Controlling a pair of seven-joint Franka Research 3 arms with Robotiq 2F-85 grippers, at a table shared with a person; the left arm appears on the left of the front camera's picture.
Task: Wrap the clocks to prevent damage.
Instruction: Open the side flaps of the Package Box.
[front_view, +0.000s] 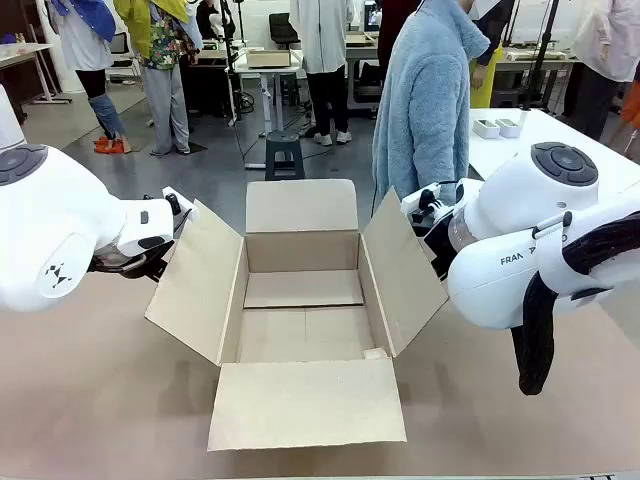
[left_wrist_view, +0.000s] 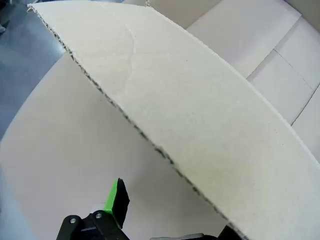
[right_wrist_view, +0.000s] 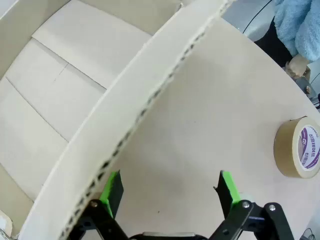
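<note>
The cardboard box (front_view: 300, 250) is being presented open on the table (front_view: 100, 400), with all four flaps folded outward and its floor lying bare. The left gripper (left_wrist_view: 170, 195) is being held at the box's left flap (left_wrist_view: 200, 110). One green-padded finger (left_wrist_view: 116, 197) is being shown well off the gripper's centre line and apart from the flap's corrugated edge, while its partner is being hidden behind the cardboard. The jaws are therefore judged to be spread, with nothing being pinched.

The right gripper (right_wrist_view: 170, 187) is being held with its jaws wide apart over bare table. The right flap (right_wrist_view: 120, 107) is passing just outside one finger (right_wrist_view: 111, 192); whether it is being touched cannot be told. A roll of brown tape (right_wrist_view: 297, 147) is lying beyond the opposite jaw, well apart from it. A person (front_view: 425, 100) is standing past the box's far side.

Progress is being judged as barely begun. The box is being readied, yet nothing is being carried by either gripper, so the wrapping of the clocks, their packing and any taping are all left to be done.
</note>
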